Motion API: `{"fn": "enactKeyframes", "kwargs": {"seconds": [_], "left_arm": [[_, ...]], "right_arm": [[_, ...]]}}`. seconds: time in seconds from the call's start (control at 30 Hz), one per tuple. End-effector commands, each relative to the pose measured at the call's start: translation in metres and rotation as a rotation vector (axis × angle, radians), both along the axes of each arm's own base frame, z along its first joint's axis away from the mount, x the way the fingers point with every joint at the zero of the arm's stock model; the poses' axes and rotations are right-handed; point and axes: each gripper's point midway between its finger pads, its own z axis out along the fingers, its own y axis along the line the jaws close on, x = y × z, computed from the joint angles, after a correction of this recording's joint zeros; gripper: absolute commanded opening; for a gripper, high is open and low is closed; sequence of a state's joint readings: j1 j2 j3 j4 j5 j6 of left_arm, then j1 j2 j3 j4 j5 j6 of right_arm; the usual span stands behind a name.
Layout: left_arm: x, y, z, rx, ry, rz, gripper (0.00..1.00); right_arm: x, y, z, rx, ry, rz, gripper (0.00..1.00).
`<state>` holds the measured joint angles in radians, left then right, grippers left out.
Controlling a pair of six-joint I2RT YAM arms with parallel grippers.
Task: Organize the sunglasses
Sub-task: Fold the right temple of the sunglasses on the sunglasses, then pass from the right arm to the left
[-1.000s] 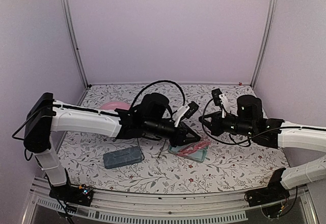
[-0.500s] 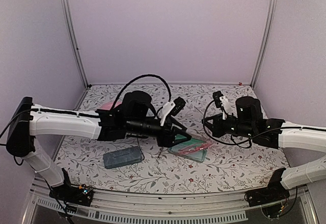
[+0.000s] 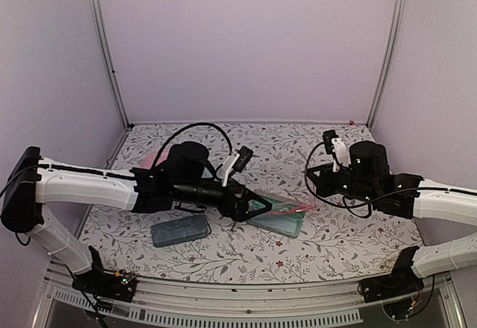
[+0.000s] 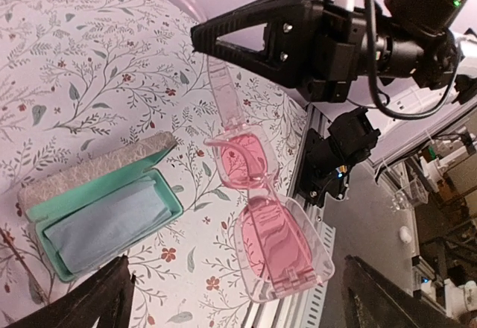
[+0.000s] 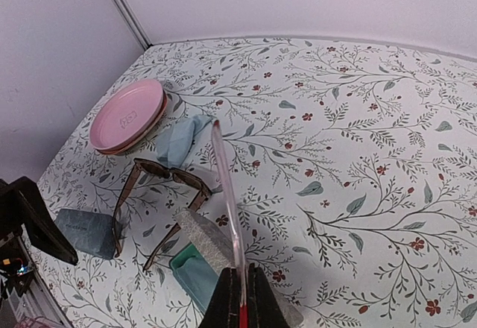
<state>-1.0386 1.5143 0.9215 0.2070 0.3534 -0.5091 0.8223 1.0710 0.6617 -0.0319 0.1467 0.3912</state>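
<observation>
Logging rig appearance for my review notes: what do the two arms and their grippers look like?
The left arm and right arm have white links, black joints and looping black cables. The left gripper and right gripper have black, wedge-shaped fingers.

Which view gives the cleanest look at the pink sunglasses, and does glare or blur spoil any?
Left wrist: pink sunglasses sharp, no strong glare on the lenses. Right wrist: only one temple shows, close to the camera, pinched in the right gripper. Top external: soft even light, glasses small.
</observation>
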Motion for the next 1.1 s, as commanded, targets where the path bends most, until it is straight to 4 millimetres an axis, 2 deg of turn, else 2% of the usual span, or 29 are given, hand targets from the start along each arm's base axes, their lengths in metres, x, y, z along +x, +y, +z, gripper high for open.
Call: {"fn": "enactKeyframes", "kwargs": {"seconds": [0.0, 0.3, 0.47, 0.77, 1.07], "left_arm": [[0.004, -0.002, 0.012, -0.077, 0.106, 0.053, 0.98], [0.007, -0.021, -0.006, -0.081, 0.217, 0.041, 0.9], [0.01, -0.024, -0.007, -0.083, 0.218, 0.052, 0.88], [0.011, -0.028, -0.01, -0.079, 0.204, 0.046, 0.66], [0.013, -0.03, -0.007, -0.083, 0.189, 0.045, 0.52]], "right_arm": [[0.009, -0.005, 0.025, 0.053, -0.072, -0.1, 0.0], [0.006, -0.009, 0.028, 0.052, -0.1, -0.175, 0.0], [0.006, -0.011, 0.027, 0.064, -0.093, -0.194, 0.0], [0.006, -0.01, 0.024, 0.071, -0.084, -0.198, 0.0], [0.003, -0.008, 0.024, 0.072, -0.086, -0.198, 0.0]]}}
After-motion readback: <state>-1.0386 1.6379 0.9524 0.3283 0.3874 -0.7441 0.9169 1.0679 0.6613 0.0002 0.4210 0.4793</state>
